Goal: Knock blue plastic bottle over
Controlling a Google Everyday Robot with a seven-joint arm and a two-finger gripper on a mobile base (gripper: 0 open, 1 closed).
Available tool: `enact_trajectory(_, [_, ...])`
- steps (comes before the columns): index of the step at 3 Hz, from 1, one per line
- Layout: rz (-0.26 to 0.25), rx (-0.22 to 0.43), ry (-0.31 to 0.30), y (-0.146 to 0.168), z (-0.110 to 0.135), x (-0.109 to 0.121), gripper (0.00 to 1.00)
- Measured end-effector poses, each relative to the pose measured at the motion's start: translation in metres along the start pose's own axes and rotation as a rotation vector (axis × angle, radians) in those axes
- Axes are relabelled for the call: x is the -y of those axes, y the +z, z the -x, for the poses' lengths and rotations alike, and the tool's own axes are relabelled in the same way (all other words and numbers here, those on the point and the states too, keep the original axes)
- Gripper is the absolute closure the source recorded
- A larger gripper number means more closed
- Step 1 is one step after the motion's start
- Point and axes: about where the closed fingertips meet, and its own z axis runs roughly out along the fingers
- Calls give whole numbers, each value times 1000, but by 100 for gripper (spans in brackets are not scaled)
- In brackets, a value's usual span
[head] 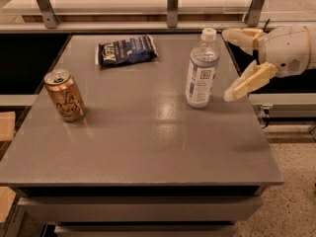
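Observation:
The blue plastic bottle (201,69) stands upright on the grey table (143,132), right of centre; it is clear, with a white cap and a pale blue-and-white label. My gripper (230,64) comes in from the right edge, just right of the bottle and apart from it. Its cream fingers are spread wide open, one finger (240,34) level with the cap and the other (248,81) level with the bottle's lower half. It holds nothing.
A golden-orange drink can (64,95) stands at the table's left side. A dark blue snack bag (127,50) lies flat at the back, left of the bottle. Metal frame posts (172,4) and a rail run behind the table.

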Motion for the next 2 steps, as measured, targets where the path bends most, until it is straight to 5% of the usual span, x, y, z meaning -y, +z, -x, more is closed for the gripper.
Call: enact_trajectory(2, [78,87,-19,26,3,-4,0])
